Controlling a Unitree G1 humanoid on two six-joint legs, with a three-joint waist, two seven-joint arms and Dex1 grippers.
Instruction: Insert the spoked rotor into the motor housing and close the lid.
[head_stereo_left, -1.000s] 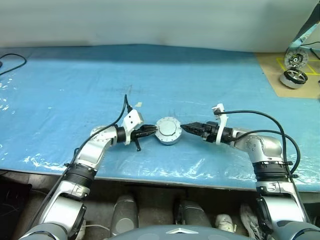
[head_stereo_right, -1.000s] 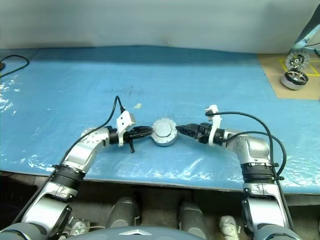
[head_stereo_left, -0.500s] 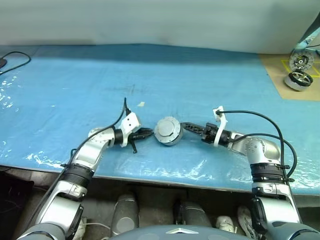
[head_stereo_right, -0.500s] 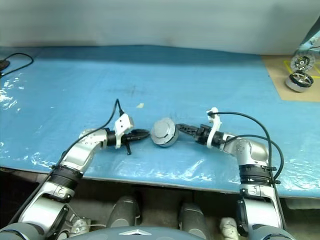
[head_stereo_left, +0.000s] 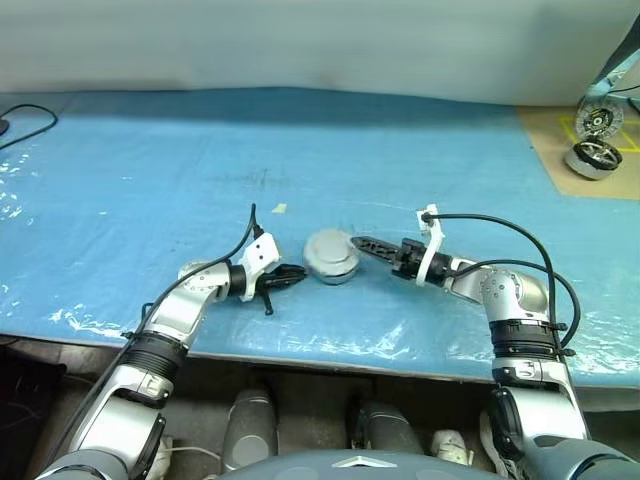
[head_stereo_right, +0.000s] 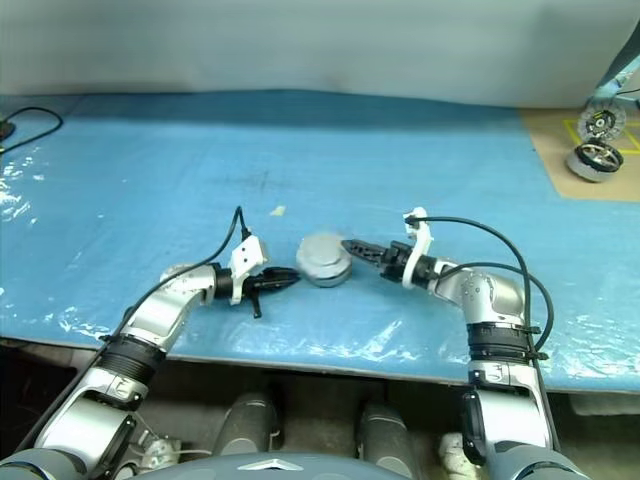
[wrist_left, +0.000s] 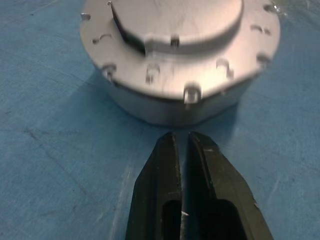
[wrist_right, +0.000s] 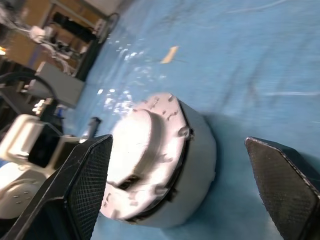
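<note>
On the blue sheet (head_stereo_left: 150, 160), near its front edge and about centre, the housing (head_stereo_left: 331, 256) is seen sitting flat with the lid (wrist_left: 176, 20) already down on top, so the rotor can't be seen — presumably it's inside, but that's a guess. The left gripper (head_stereo_left: 297, 272) is parked just off the housing at its 8 o'clock, fingers (wrist_left: 159, 195) pinched together on nothing and not touching the shell. The right gripper (head_stereo_left: 362, 243) comes in from 3 o'clock with its fingers spread wide, tips close to the rim, nothing grasped.

For this step, what's probably wanted is a final seating check: the lid should be pressed evenly, not from one edge, or it could be cocked on its joint. In the right wrist view a dark seam can be seen between lid and shell, so it may not be fully home. With open jaws on one side and a shut pair on the other, the housing could easily be shoved sideways on that slick plastic; light, opposed contact would be safer.

Material-wise: matte silver-grey cast metal, a round puck with a raised centre boss and small studs round the rim. The sheet is glossy, crinkled film. Over at 2 o'clock, shiny motors (head_stereo_left: 590, 157) are parked on a brown board (head_stereo_left: 555, 150).
</note>
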